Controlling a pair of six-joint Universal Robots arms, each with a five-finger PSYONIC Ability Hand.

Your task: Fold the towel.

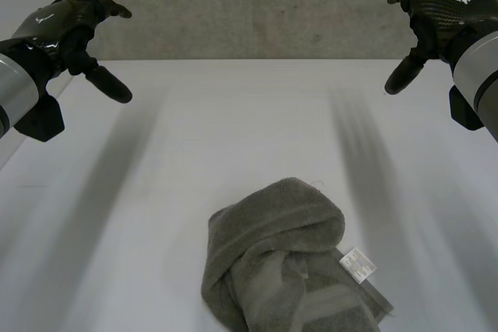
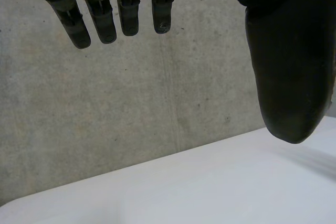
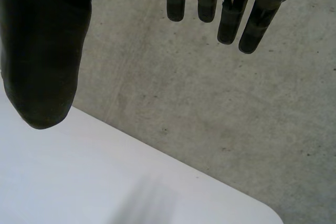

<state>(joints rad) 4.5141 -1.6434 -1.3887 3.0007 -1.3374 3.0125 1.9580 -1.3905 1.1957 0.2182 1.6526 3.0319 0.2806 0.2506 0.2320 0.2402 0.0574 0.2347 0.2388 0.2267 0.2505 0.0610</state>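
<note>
Left hand (image 1: 62, 25) hangs in the air above the far left part of the white table (image 1: 233, 122), touching nothing. Its fingers (image 2: 100, 22) are straight and held wide of the thumb (image 2: 289, 66), with nothing between them. In its wrist view they point toward the grey concrete floor (image 1: 257, 5) beyond the table's far edge.

Between the two arms, close to the table's near edge, the grey towel (image 1: 280, 262) lies in a rumpled, loosely rolled heap. A thick rounded fold runs across its far side, and flatter layers lie toward the robot. A small white label (image 1: 358, 263) shows on its right side. The towel is well apart from both hands, nearer the robot than either, and roughly midway between them.

Above the far right part of the table, the right hand (image 1: 440, 5) is likewise raised off the surface. Its straight fingers and thumb are spread apart and hold nothing.
</note>
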